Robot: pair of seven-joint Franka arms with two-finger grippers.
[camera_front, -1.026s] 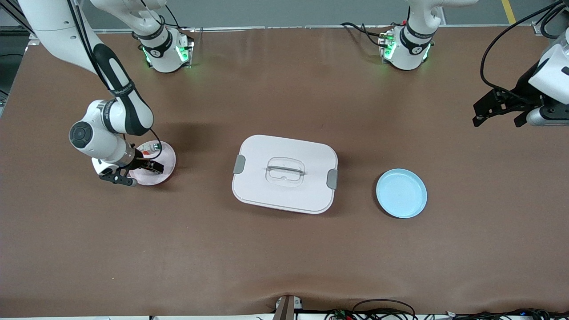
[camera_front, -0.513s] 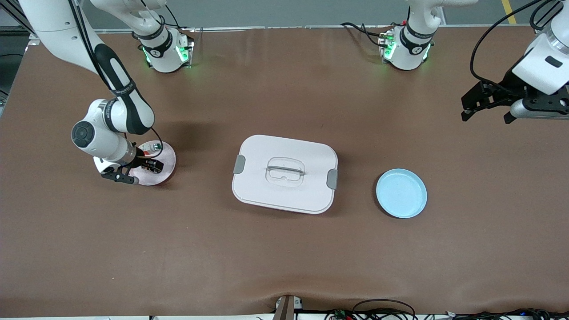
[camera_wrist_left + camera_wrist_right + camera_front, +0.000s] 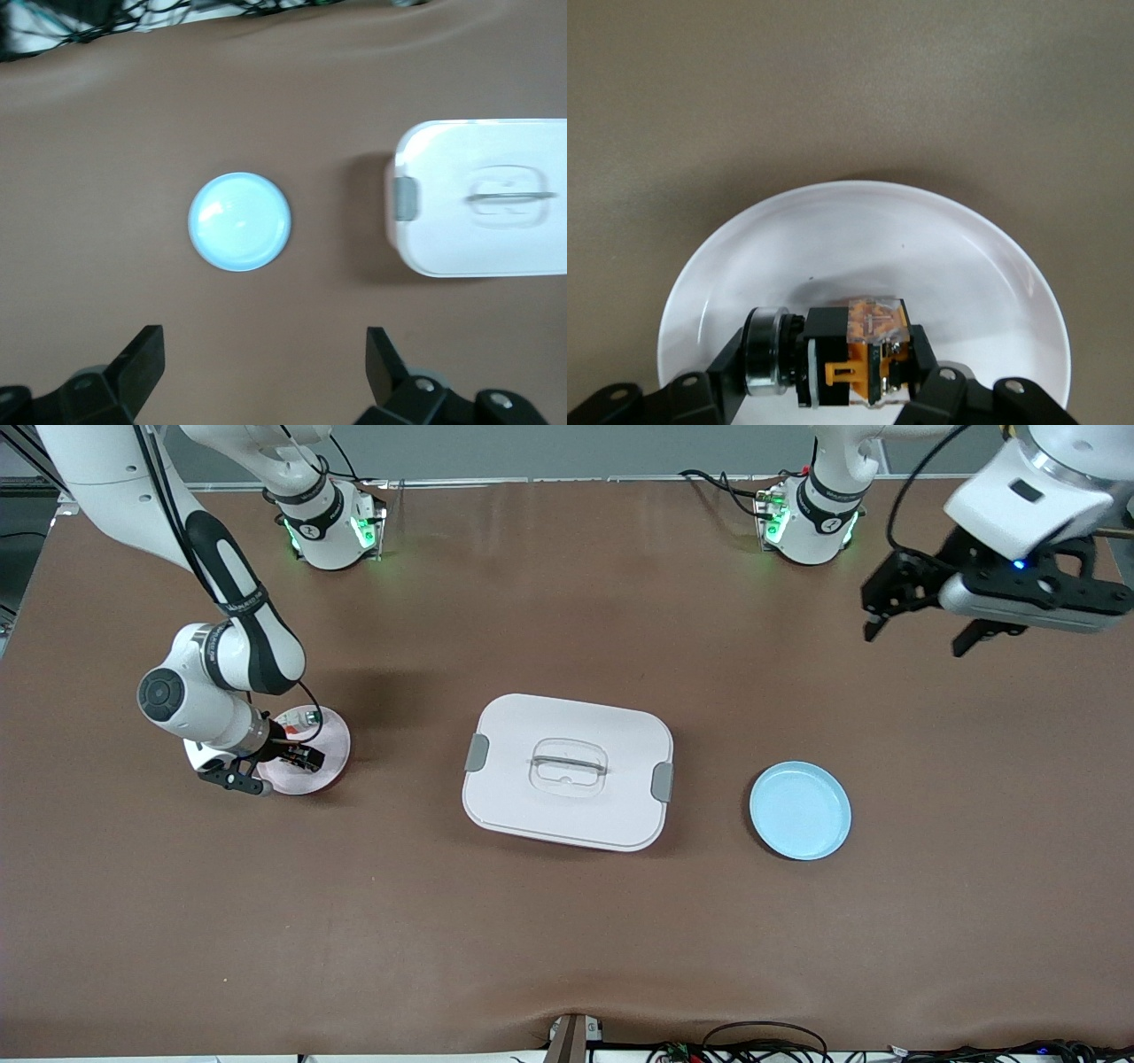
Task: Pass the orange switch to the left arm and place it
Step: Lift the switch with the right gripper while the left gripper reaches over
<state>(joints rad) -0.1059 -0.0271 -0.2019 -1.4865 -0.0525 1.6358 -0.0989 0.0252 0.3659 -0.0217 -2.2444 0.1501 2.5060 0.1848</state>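
Right gripper (image 3: 833, 390) is clenched on the orange switch (image 3: 846, 350), low in the pink plate (image 3: 323, 766) at the right arm's end of the counter (image 3: 567, 939). Its long axis lies level across the fingers. Left gripper (image 3: 917, 624) hangs released, well apart from the box (image 3: 567, 771) and blue plate (image 3: 800, 810).

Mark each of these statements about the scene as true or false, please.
1. The right gripper is shut on the orange switch. True.
2. The switch sits in the blue plate. False: it is on the pink plate.
3. The left gripper is open and holds nothing. True.
4. The box has its lid off. False: the lid is on.
5. The box lies between the two plates. True.
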